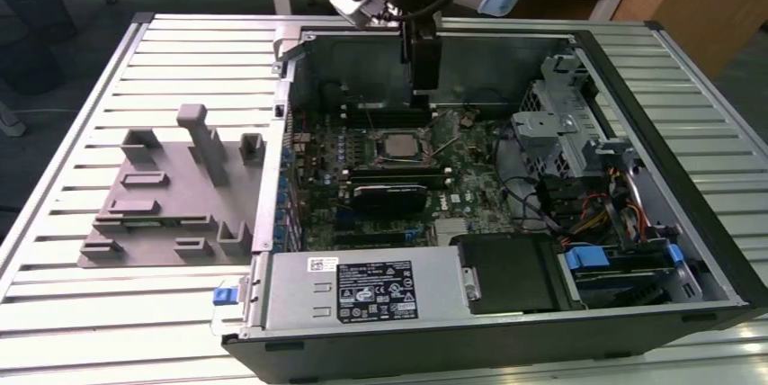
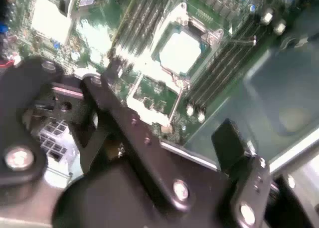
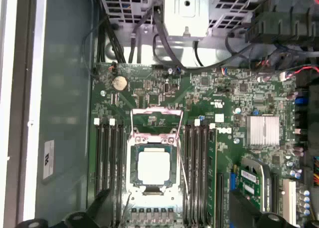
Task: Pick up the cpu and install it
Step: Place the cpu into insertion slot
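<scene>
The cpu [image 1: 397,145], a small square chip with a silvery top, lies flat in the motherboard socket inside the open computer case [image 1: 708,250]. Both wrist views show it, as the cpu [image 3: 153,167] and the cpu [image 2: 180,51]. The socket's metal frame [image 3: 155,119] is swung open beside it. My gripper [image 1: 423,93] hangs above the board, just beyond the socket toward the case's back wall. Its black fingers [image 3: 101,204] stand apart with nothing between them, so it is open and clear of the chip.
A grey slotted fixture [image 1: 168,196] sits on the slatted table at the exterior view's left. Inside the case are memory slots [image 3: 107,158], a silver heatsink [image 3: 262,130], a metal drive cage [image 1: 564,133], loose cables [image 1: 588,214] and the power supply box [image 1: 360,290].
</scene>
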Tool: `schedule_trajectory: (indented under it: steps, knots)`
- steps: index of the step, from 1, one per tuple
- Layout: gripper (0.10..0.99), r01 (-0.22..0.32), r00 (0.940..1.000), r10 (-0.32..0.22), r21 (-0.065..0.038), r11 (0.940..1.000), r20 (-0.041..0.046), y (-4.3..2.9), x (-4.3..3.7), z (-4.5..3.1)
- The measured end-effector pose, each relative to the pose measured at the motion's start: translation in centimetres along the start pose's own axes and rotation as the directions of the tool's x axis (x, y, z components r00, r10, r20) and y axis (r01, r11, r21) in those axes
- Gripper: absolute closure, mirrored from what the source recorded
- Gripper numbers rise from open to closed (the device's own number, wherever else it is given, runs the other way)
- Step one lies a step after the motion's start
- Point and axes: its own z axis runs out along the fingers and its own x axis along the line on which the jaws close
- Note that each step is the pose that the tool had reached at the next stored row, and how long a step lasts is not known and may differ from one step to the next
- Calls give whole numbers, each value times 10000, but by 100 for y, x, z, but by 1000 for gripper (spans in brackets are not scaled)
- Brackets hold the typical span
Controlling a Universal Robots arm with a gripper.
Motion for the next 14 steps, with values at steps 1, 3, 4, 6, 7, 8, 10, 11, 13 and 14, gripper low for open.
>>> schedule_trajectory:
  steps: [1, 3, 4, 6, 7, 8, 10, 11, 13, 14]
  knots:
    - [98, 0, 10000, 0, 0, 10000, 1, 0, 0, 5]
    - [98, 1, 10000, -1, 3, 10000, 6, 0, 0, 4]
    - [98, 0, 10000, 0, 3, 10000, 5, 0, 0, 4]
    - [98, 0, 10000, 0, 2, 10000, 4, -1, 2, 31]
    - [98, 0, 10000, 0, 2, 10000, 4, -2, 2, 31]
    - [98, -1, 10000, 1, 1, 10000, -4, -2, 2, 32]
    - [98, -1, 10000, 1, 2, 10000, -14, -2, 2, 33]
    - [98, -1, 10000, 1, 2, 10000, -13, -2, 2, 33]
    - [98, -1, 10000, 1, 2, 10000, -14, -2, 2, 33]
    - [98, -1, 10000, 1, 1, 10000, -15, -2, 2, 36]
